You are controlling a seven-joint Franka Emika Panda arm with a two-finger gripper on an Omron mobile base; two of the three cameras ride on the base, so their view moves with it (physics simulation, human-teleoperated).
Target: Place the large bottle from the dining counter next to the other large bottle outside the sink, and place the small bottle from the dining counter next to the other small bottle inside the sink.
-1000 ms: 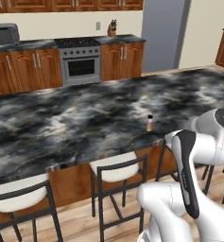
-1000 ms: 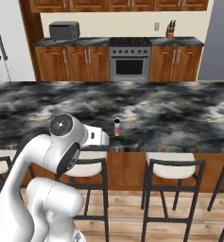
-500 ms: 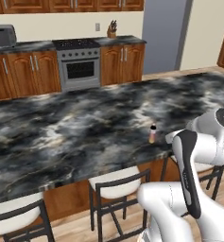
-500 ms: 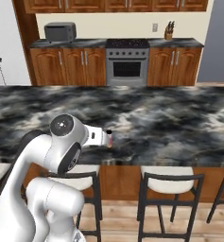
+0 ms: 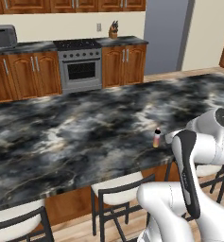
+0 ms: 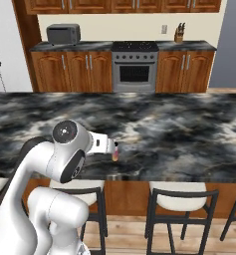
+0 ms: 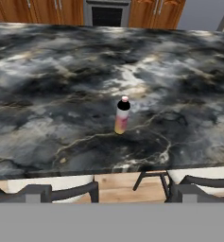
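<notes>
On the far wall, at the left of the right base view, a grey microwave [image 6: 63,34] sits on the back counter [image 6: 89,46] above brown cabinet doors. Next along that wall comes the steel stove [image 6: 134,64] with its dark oven window, and further right a knife block [image 6: 178,35] stands on the same counter.

In front of all this runs the dining counter [image 6: 189,134] — a long island with a black-and-grey marbled top that spans the width of each base view. The large bottle [image 7: 122,116] stands upright on it, near the front edge, alone on the stone; its body shades from pink down to yellow-orange at the base, with a dark band and a pale top above. In the left base view the same bottle [image 5: 157,138] stands just left of the white arm; in the right base view it [image 6: 115,151] is half hidden behind the end of the arm.

Below the counter's front edge, white-cushioned stools [image 6: 180,196] with dark frames are lined up along the wood floor.

The gripper itself is not clear in the base views — the arm's white links cover it. It is fully spread and pinches nothing; in the hand view the bottle stands apart on the counter, ahead of the camera.
</notes>
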